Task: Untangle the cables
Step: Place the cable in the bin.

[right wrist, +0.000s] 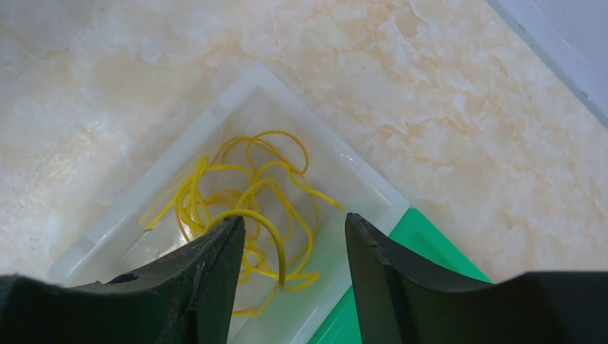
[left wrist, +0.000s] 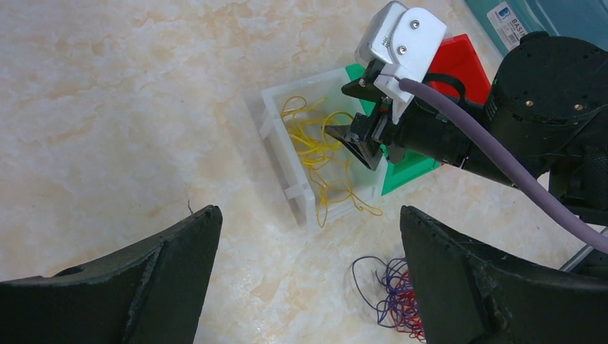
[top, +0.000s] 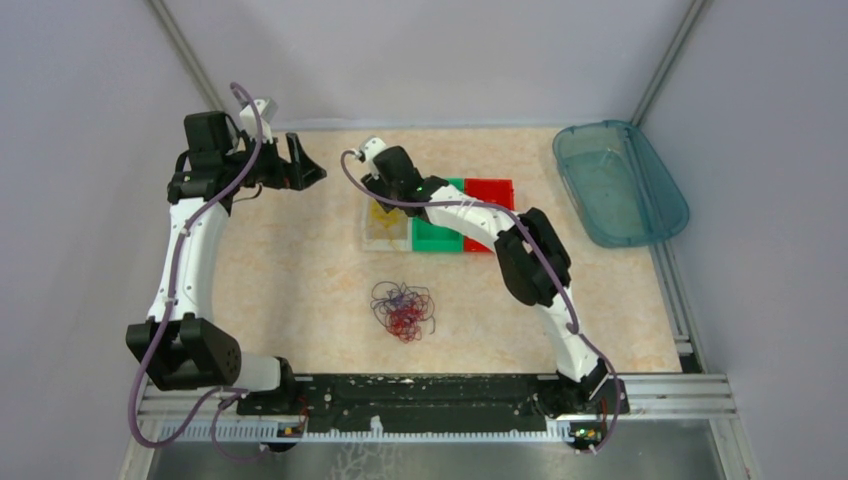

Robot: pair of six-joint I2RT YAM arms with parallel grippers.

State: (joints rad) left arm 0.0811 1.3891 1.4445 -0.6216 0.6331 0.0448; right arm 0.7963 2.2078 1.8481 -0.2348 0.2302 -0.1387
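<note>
A beige, marble-patterned surface (top: pixel 290 280) filled a booth closed in by plain pale grey walls (top: pixel 430 60), with a slanting metal post (top: pixel 185 50) at each far corner. Along the near edge ran an aluminium rail (top: pixel 670 385) carrying a black bar (top: pixel 440 395), where both arm bases were bolted.

Near the middle of the far edge stood a row of three small bins, touching side by side: a clear plastic bin (right wrist: pixel 358 168), a green plastic bin (top: pixel 435 238) and a red plastic bin (top: pixel 490 190). A translucent teal plastic tub (top: pixel 610 190) lay in the far right corner, well apart from them.

The thin yellow curly cables (left wrist: pixel 315 150) lay bunched in the clear bin, with a few loops spilling over its end wall. A tangle of thin red and dark purple cables (top: pixel 402 310) sat on the bare surface, about midway between the side edges and nearer the near edge.

The right end effector (right wrist: pixel 292 218) hung over the clear bin with its jaws parted. One yellow loop arched in the gap beside one finger; whether it touched could not be told. The left end effector (left wrist: pixel 308 287) hovered over the far left part of the surface, jaws spread wide and holding nothing.
</note>
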